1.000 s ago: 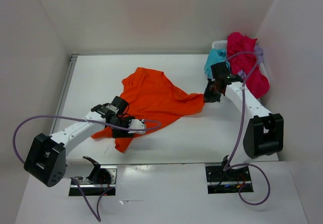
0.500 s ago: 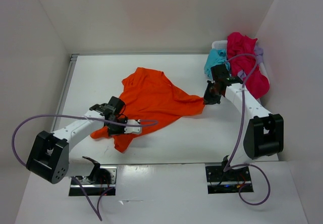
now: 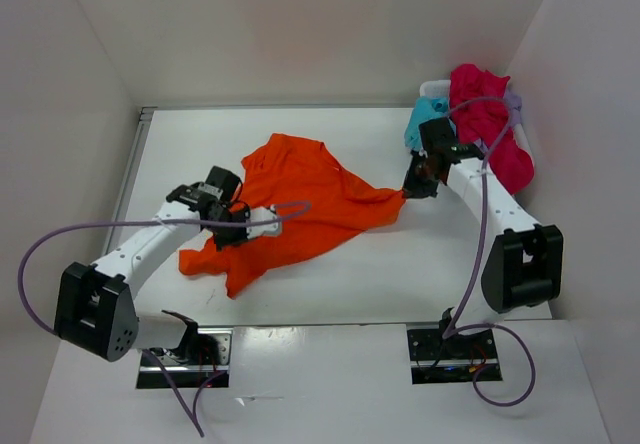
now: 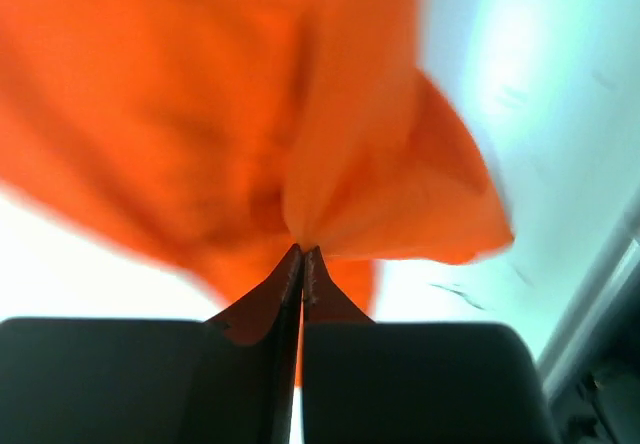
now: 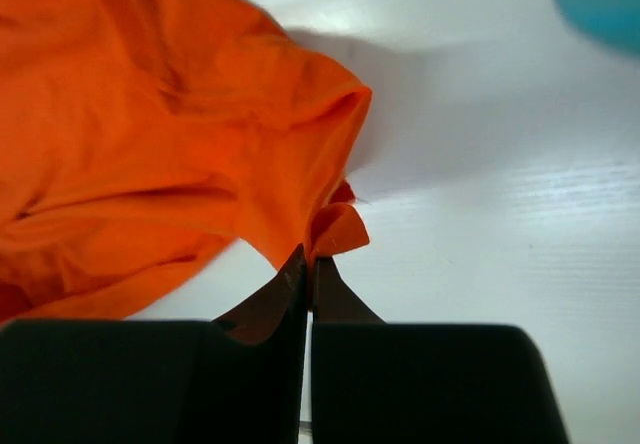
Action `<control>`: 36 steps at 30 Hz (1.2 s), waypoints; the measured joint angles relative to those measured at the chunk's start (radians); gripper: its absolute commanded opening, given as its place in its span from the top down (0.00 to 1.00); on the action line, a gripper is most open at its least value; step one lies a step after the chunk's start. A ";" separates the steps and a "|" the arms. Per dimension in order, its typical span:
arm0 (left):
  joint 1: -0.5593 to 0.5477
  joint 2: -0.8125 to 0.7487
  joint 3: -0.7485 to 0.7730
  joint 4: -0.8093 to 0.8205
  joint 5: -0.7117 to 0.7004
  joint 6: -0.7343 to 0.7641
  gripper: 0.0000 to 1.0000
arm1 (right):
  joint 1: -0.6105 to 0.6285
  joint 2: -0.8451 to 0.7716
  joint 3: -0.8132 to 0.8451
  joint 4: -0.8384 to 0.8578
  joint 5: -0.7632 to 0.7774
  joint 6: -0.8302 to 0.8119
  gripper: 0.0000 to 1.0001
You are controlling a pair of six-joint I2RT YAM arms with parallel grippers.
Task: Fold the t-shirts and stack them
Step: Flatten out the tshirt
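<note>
An orange t-shirt (image 3: 305, 199) lies crumpled across the middle of the white table. My left gripper (image 3: 236, 226) is shut on a pinch of its fabric near the shirt's left lower part; in the left wrist view the orange t-shirt (image 4: 250, 114) bunches right at the closed tips of the left gripper (image 4: 302, 252). My right gripper (image 3: 408, 190) is shut on the shirt's right corner. The right wrist view shows that corner of the orange t-shirt (image 5: 337, 230) folded over the closed tips of the right gripper (image 5: 309, 260).
A pile of other t-shirts, magenta (image 3: 490, 124) and teal (image 3: 427, 117), sits in a white bin at the back right beside the right wall. White walls enclose the table. A purple cable (image 3: 120, 226) loops off the left arm.
The left gripper closed on the orange fabric and moved back and left, dragging the shirt's lower left part with it. The right gripper stayed shut on its corner, almost still.
</note>
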 measured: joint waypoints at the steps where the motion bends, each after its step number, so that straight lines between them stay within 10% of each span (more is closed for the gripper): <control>1: 0.021 0.005 0.045 0.006 -0.002 -0.020 1.00 | 0.000 0.016 0.045 -0.013 0.000 -0.003 1.00; 11: 0.327 0.141 0.750 0.338 -0.163 -0.201 1.00 | -0.008 0.357 1.243 -0.121 0.064 -0.018 1.00; 14: 0.380 0.123 0.843 0.409 -0.184 -0.191 1.00 | -0.014 0.291 1.285 -0.119 0.090 -0.013 1.00; 29: 0.279 -0.165 -0.012 0.293 -0.281 0.041 1.00 | 0.240 -0.135 -0.212 0.032 0.023 0.237 1.00; 36: 0.273 -0.263 -0.210 0.230 -0.309 0.035 1.00 | 0.328 -0.199 -0.408 0.083 -0.059 0.369 1.00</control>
